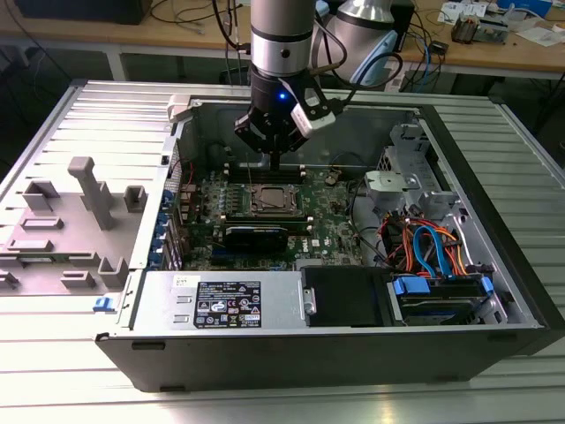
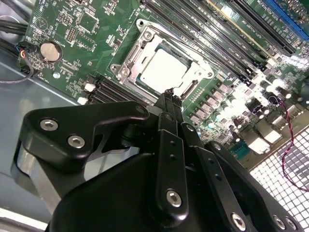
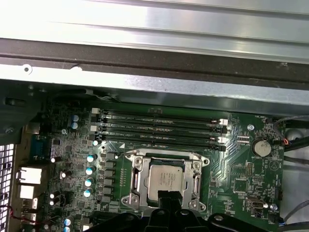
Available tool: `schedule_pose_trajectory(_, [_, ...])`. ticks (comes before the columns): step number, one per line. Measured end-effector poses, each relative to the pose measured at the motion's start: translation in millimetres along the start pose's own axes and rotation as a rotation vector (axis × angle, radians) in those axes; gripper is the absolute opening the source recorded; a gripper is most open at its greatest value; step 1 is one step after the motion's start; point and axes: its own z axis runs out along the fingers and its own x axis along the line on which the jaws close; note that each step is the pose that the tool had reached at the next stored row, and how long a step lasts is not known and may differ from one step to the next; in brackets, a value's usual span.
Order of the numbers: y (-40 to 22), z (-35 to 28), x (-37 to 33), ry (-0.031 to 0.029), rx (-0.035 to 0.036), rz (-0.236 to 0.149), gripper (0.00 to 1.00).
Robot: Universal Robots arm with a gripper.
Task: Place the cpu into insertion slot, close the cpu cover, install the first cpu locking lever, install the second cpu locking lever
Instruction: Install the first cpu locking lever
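cpu [image 3: 165, 180] seated, cpu cover [image 3: 198, 179] looks down; my claw [image 1: 275, 164] clenched, empty, at cover's 12 o'clock edge in exterior view; likely lever step, keep tip off cpu

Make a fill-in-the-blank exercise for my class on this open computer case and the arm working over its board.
1. The cpu shows through the square ___ of the cpu cover.
2. The gripper hangs near the cpu's edge with its fingers ___.
3. The motherboard is coloured ___.
4. In the first wrist view, ___ long black memory slots run between the cpu cover and the case wall.
Missing words: window; shut; green; four.
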Motion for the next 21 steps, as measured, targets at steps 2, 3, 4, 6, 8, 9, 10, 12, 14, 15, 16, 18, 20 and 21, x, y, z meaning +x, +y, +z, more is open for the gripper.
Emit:
schedule_pose_trajectory(2, [0.0,0.0,0.0,0.0,0.0,-0.005,0.11])
schedule_pose_trajectory(3, [0.0,0.0,0.0,0.0,-0.0001,-0.006,0.11])
schedule_pose_trajectory(4, [0.0,0.0,0.0,0.0,-0.0002,-0.009,0.11])
schedule_pose_trajectory(6, [0.0,0.0,0.0,0.0001,-0.0002,-0.014,0.11])
schedule_pose_trajectory(8, [0.0,0.0,0.0,0.0001,-0.0002,-0.017,0.11])
schedule_pose_trajectory(9, [0.0,0.0,0.0,0.0,-0.0002,-0.019,0.11])
schedule_pose_trajectory(10, [0.0,0.0,0.0,0.0001,-0.0002,-0.021,0.11])
schedule_pose_trajectory(12, [0.0,0.0,0.0,0.0,-0.0003,-0.027,0.11])
schedule_pose_trajectory(14, [0.0,0.0,0.0,0.0001,-0.0003,-0.032,0.11])
schedule_pose_trajectory(15, [0.0,0.0,0.0,0.0,-0.0004,-0.034,0.11])
schedule_pose_trajectory(16, [0.0,0.0,0.0,0.0001,-0.0004,-0.035,0.11])
schedule_pose_trajectory(18, [0.0,0.0,0.0,0.0001,-0.0004,-0.04,0.11])
schedule_pose_trajectory(20, [0.0,0.0,0.0,0.0001,-0.0005,-0.045,0.11])
schedule_pose_trajectory(21, [0.0,0.0,0.0,0.0001,-0.0005,-0.047,0.11])
